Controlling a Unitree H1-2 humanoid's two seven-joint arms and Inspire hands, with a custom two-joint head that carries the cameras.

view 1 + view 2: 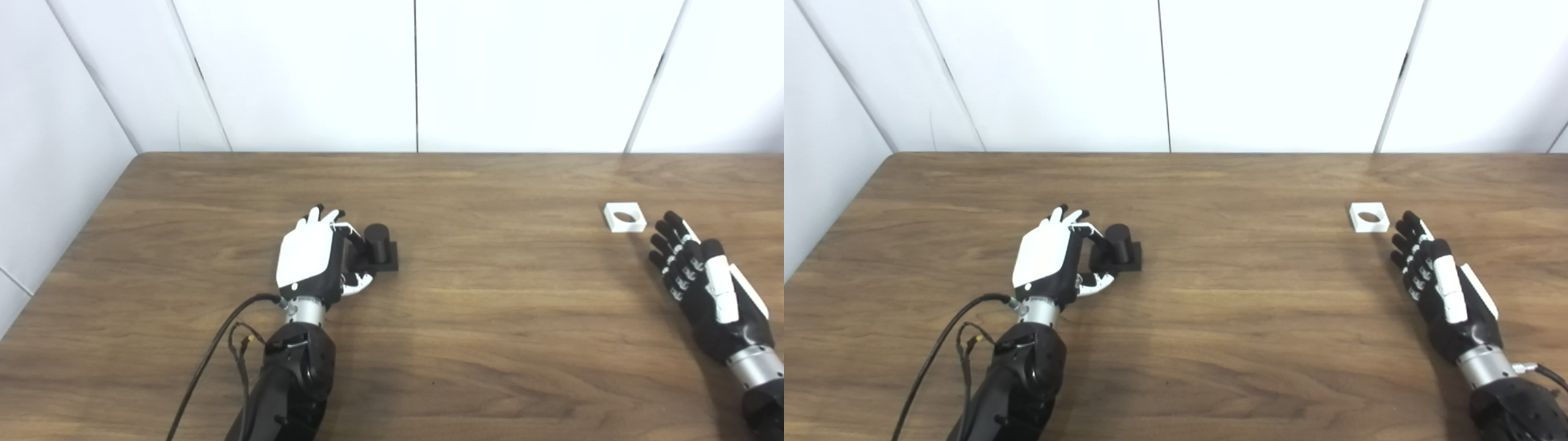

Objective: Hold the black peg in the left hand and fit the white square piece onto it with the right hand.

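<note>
Wood-grain table (pixel 490 343), white panelled wall (pixel 306 73) behind with dark vertical seams, even light

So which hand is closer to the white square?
Right. The right hand lies open just beside the white square, not touching; the left hand is far across the table by the peg.

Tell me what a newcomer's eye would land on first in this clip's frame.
Probably the left hand at table centre-left, fingers curled beside the black peg on its square base. Next, the white square piece with its round hole, lying far right on the wooden table, just beyond the open right hand.
</note>
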